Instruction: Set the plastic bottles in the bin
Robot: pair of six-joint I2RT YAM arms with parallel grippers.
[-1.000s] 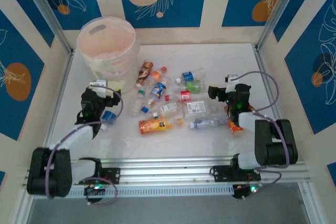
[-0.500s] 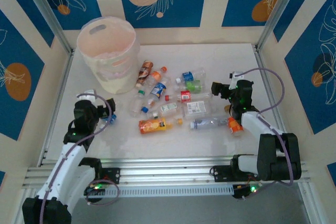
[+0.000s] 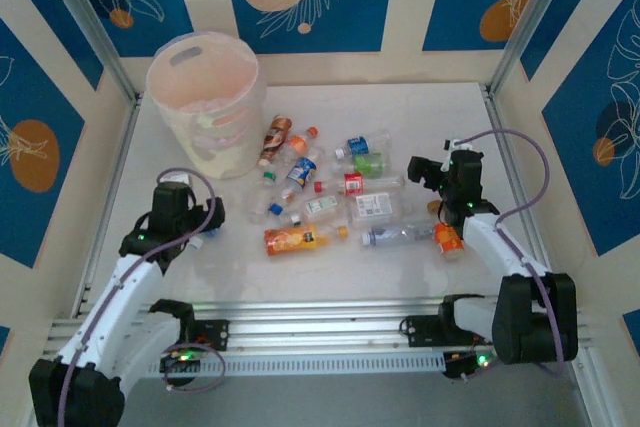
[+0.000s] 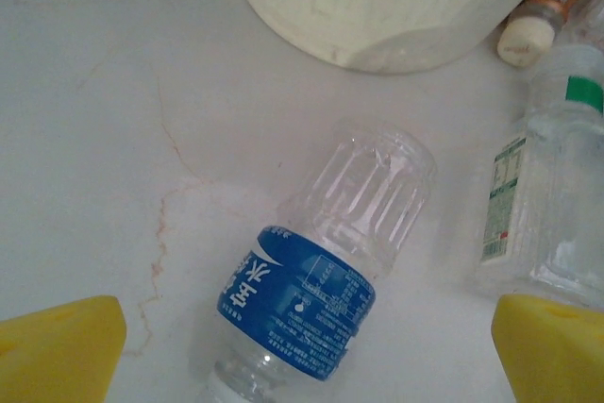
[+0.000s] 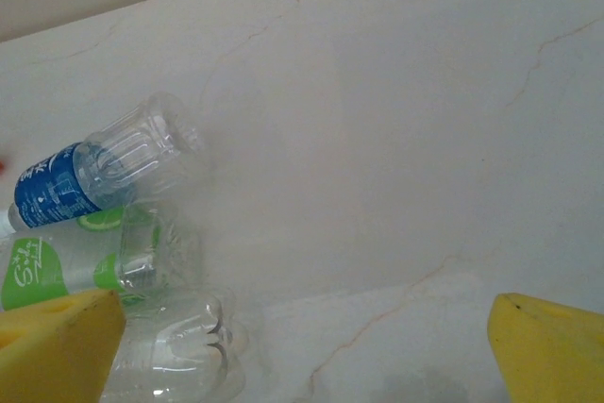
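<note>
— Lying within the wide-spread left claw, a blue-labelled bottle is seen, with the bin just ahead.
— Bare table is left before the wide right claw; more bottles are crowded leftward.

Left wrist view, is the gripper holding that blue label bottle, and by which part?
Nothing is held. The left gripper is open; the blue-label bottle lies loose between its fingers, untouched. The right gripper is open and empty too.

Under my left gripper, a bottle's blue label carries white Chinese characters, too blurred for me to read.
</note>
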